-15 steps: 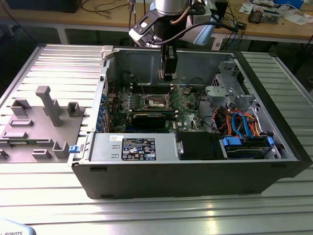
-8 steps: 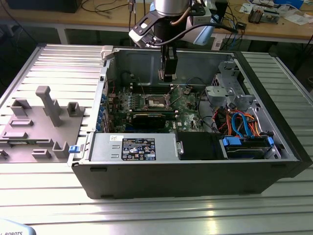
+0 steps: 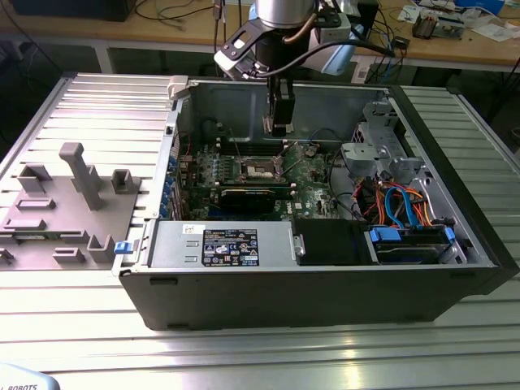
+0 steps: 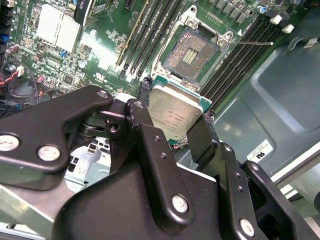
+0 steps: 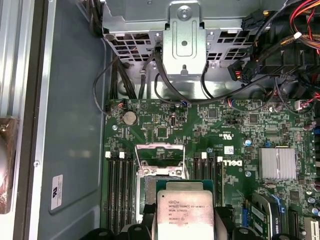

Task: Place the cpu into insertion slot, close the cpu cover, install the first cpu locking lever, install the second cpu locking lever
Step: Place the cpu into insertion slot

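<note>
Black-jawed and hung from the arm (image 3: 272,41), reaches down into the open case (image 3: 325,284) and grips the cpu (image 4: 175,112) (image 5: 185,215) by two opposite edges, jaws clamped on it in both wrist views. Holds the chip with its pale silvery-tan face turned to both wrist cameras, a thin green rim showing round it in the second wrist view. Hovers with it in the air above the green board (image 5: 225,130), near the slot (image 4: 192,54) (image 5: 149,192) but not in it; hides part of the slot in the first wrist view. Shows the slot bare in the second wrist view: dark centre with rows of gold contacts, silvery rim, long black memory slots (image 4: 145,37) on either side. Shows the cover (image 5: 161,146) raised off the slot on the side toward the drive cage (image 5: 184,45), a silvery frame with a square window. Shows a thin metal lever (image 4: 250,43) sticking out from one corner of the slot, not latched. Elsewhere on the board, a finned heatsink (image 5: 277,164) and a coin cell (image 5: 130,118). Case on a ribbed metal surface (image 3: 81,106), with a grey fixture (image 3: 73,203) at the exterior view's left, a grey power supply (image 3: 227,244) along the near wall, and blue and orange cables (image 3: 402,203) at the exterior view's right.
</note>
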Controlling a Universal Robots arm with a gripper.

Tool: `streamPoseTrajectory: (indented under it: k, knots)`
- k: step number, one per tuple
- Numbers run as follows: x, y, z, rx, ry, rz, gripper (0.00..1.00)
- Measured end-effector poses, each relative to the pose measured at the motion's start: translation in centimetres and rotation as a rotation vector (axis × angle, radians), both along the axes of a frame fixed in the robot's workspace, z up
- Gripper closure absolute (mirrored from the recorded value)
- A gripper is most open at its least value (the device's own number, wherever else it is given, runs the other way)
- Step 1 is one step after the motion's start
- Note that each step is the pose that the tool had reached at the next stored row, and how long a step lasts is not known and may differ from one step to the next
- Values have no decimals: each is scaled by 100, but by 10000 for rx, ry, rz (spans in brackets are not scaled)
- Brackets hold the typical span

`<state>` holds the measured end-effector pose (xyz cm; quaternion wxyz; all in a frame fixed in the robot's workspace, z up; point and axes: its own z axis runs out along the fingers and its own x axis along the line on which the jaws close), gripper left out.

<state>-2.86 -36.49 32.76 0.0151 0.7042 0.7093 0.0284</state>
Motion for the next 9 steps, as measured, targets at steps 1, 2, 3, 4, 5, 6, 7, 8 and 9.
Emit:
streamPoseTrajectory:
  k: [1, 2, 3, 4, 5, 6, 7, 8, 9]
  knots:
    - [0, 0, -2, 0, 0, 0, 46]
    - [0, 0, -3, 0, 0, 0, 46]
    - [0, 0, -5, 0, 0, 0, 46]
    - [0, 0, -6, 0, 1, 0, 46]
    - [0, 0, -9, 0, 0, 0, 46]
    - [0, 0, -10, 1, 0, 0, 46]
    - [0, 0, -12, 0, 0, 0, 46]
    - [0, 0, -13, 0, 1, 0, 46]
    - [0, 0, -15, 0, 0, 0, 46]
